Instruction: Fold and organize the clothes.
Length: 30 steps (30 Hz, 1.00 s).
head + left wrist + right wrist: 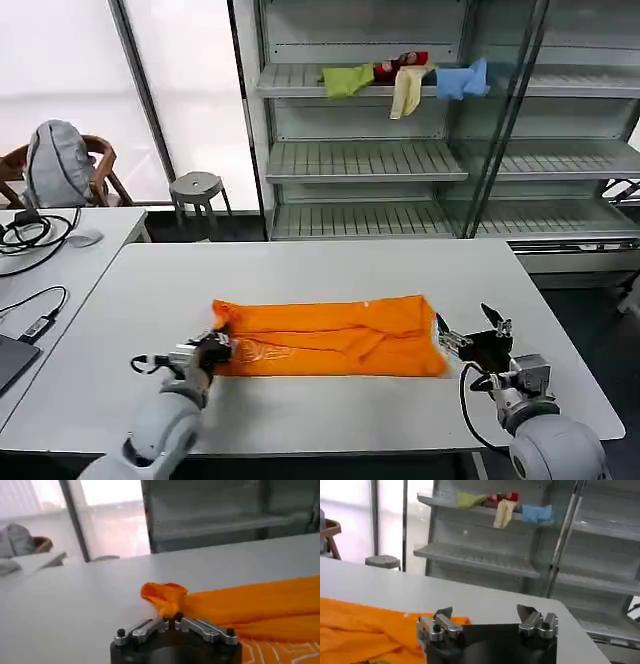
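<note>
The clothes are one bright orange T-shirt [330, 337], folded into a long band across the middle of the grey table [300, 270], with white lettering showing near its left end. My left gripper [215, 347] is shut on the shirt's left end; in the left wrist view a bunched orange corner [165, 597] rises from between the closed jaws of the left gripper [172, 621]. My right gripper [468, 333] stands open just off the shirt's right end, nothing between its fingers. In the right wrist view the right gripper [485, 616] has the orange fabric [365, 630] beside one finger.
Behind the table stands a metal shelf unit [440, 160] with small green, cream, red and blue cloths [405, 80] on an upper shelf. A second desk [60, 245] with cables lies to the left, a stool [197, 190] behind it. Bare table surrounds the shirt.
</note>
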Tool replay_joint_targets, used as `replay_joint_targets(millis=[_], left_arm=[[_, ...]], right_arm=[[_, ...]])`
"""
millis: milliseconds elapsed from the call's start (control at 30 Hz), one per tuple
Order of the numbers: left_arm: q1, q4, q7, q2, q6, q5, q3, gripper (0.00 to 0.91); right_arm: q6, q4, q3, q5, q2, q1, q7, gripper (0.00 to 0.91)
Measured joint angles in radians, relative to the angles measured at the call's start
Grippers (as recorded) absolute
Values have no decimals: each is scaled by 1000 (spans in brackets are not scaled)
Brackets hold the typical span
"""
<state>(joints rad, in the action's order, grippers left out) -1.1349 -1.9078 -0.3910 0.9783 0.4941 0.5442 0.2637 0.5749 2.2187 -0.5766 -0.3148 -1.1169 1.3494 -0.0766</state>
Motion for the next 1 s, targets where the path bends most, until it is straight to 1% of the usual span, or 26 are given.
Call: replay_joint_targets(millis=[133,267,400,500,700,767,1000], left_arm=[[-29,-22,53,-47,14,-21,105,10],[-38,-53,98,-72,33,-28,182,10],[-46,-100,127,-78,49,-27,217,10],[-48,-142,143,-69,58,-26,223,10],[-29,-191,152,-17,69,-28,167,20],[-15,-197,149,10,72,-23,131,10],[35,-210,139,110,76,2,-16,20]], right_arm=[[-1,1,0,0,0,0,1,907],[-1,7,-7,0,3,7,1,907],[-1,15,-16,0,7,16,1,907],[-1,24,-27,-1,12,24,1,907],[1,45,-51,-2,20,43,0,907],[2,51,-59,-2,20,50,-1,907],[2,70,-87,3,12,76,-2,907]])
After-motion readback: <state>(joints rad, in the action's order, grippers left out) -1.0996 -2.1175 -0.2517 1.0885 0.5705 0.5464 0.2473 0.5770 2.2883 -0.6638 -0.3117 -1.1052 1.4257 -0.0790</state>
